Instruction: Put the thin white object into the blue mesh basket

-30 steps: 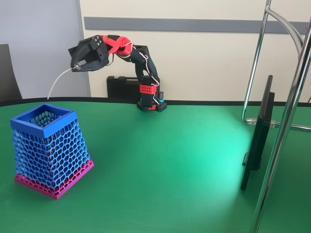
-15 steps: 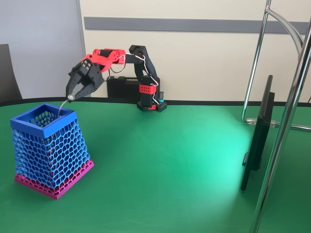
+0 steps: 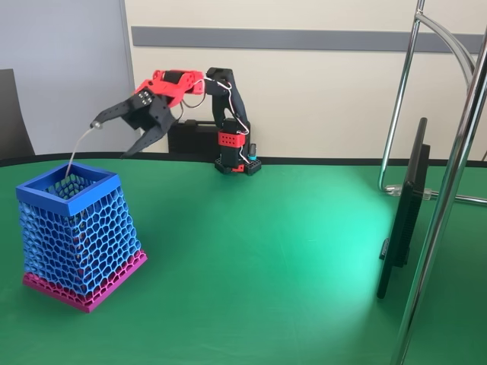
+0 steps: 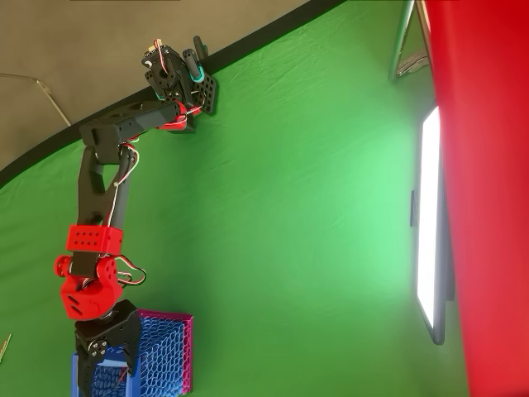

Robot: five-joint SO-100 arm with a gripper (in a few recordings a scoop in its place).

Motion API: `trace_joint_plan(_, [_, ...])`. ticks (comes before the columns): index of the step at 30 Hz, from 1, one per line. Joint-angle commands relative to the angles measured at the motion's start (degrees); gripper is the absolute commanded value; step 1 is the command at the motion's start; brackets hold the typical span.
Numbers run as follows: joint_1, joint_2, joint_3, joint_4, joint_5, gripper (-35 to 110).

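The blue mesh basket (image 3: 68,199) with its pink base stands on the green table at the left; from above it sits at the bottom left (image 4: 169,356). My gripper (image 3: 112,139) hangs open just above and behind the basket's rim, jaws spread wide, one finger pointing left and the other down. The thin white object (image 3: 77,146) dangles from the tip of the left-pointing finger, and its lower end dips inside the basket's opening. In the overhead view the gripper (image 4: 107,374) does not cover the basket.
A dark monitor (image 3: 403,220) stands edge-on at the right, beside chrome stand poles (image 3: 449,190). A black case (image 3: 190,137) lies behind the arm's base (image 3: 237,163). A dark chair (image 3: 11,114) is at the far left.
The gripper swung down over the basket with the strand, then its jaws opened wide. The strand's lower end now reaches inside the basket.
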Motion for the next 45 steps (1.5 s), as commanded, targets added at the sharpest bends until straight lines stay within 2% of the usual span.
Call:
trace_joint_plan(1, [-0.62, 4.39, -2.02, 1.41, 1.49, 39])
trace_joint_plan(14, [2.90, 4.39, -2.64, -0.35, 7.73, 36])
trace_joint_plan(25, [4.92, 5.80, -4.92, 9.05, 13.89, 37])
trace_joint_plan(41, [7.21, 12.04, 2.20, 10.28, 13.45, 35])
trace_joint_plan(45, [6.42, 15.91, 4.75, 13.36, 12.22, 33])
